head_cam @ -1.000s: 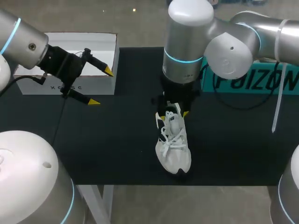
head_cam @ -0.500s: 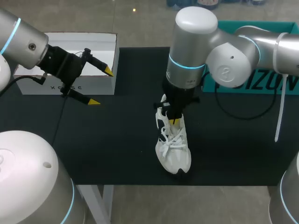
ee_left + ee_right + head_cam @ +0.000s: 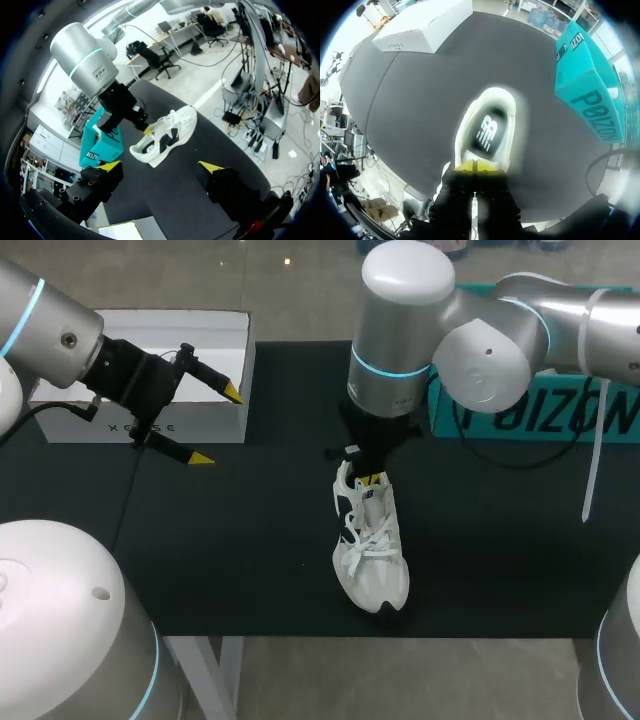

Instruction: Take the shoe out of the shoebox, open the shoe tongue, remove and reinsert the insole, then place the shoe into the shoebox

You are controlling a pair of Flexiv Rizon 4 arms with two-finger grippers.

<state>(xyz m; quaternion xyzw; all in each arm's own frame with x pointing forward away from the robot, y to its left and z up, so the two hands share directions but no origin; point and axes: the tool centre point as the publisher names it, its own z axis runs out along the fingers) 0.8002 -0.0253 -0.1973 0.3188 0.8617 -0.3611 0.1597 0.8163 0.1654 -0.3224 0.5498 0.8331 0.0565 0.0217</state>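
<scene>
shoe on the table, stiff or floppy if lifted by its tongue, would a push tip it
The shoe looks like a soft sneaker with loose laces, so lifted by the tongue the upper would probably flex and the toe droop. It lies flat on a wide sole, so a push likely slides it, not tips.

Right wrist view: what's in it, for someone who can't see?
The right gripper, yellow tips close together, is at the opening of a white sneaker, its dark insole showing. The sneaker lies on a black table, a teal box beside it, a white shoebox farther off.
</scene>
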